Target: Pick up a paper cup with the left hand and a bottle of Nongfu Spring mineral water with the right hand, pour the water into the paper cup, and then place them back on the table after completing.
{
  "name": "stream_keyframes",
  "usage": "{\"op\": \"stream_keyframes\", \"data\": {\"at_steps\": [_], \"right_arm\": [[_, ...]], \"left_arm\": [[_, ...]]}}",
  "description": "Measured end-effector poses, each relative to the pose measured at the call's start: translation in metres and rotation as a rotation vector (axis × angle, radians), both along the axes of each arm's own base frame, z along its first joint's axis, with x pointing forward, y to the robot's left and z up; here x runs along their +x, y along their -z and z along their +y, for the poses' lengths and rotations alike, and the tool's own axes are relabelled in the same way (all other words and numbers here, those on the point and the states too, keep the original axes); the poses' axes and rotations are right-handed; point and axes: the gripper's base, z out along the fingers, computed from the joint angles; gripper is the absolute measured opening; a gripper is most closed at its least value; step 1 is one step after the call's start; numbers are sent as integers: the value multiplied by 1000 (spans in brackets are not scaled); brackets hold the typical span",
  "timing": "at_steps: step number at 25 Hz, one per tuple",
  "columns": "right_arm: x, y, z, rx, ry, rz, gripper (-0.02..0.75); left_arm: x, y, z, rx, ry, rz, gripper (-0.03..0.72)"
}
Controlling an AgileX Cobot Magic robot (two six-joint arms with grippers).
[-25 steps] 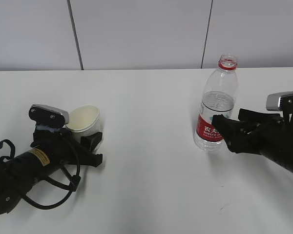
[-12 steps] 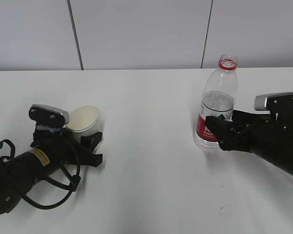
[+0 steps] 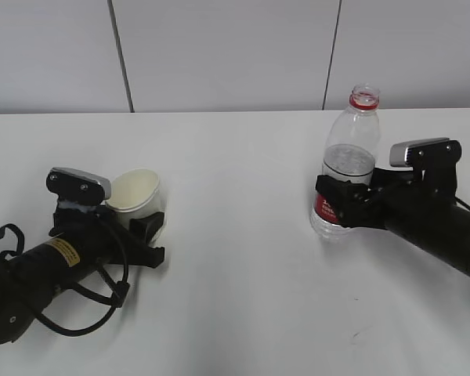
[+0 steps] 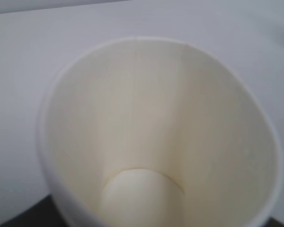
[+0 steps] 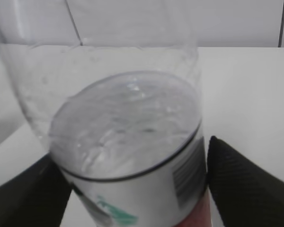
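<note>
The paper cup, white and empty, leans between the fingers of my left gripper on the table. It fills the left wrist view, where the fingers show dark at the bottom corners. The left hand carries a yellow sticker. The Nongfu Spring bottle, uncapped with a red neck ring and red label, stands upright at the right. The water reaches about halfway up it. My right gripper is open, its fingers close on either side of the label.
A white panelled wall runs behind the table's far edge. Black cables loop beside the left arm at the front left.
My right gripper has slid left, and its fingers now flank the bottle's label. The left arm and cup have not moved.
</note>
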Motion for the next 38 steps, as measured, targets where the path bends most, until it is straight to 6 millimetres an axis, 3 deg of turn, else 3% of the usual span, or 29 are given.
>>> {"op": "stream_keyframes", "data": {"at_steps": [8,19,24,33,38], "right_arm": [[16,9,2,-2,-9,-7,638],[17,10,3,-3,-16,-16,431],[18,10,2,-9,-8,-25,419],[16,-1,5,-235,-83,-87,417],[12,-8,17,-354,-141,-99,415]], "left_arm": [[0,0,0,0,0,0,349],[-4,0,-6,8,87,-2,349],[-8,-1,-12,4,174,0,349],[-18,-9,-25,-37,350,11,349],[-21,-9,-30,-38,428,13,349]]}}
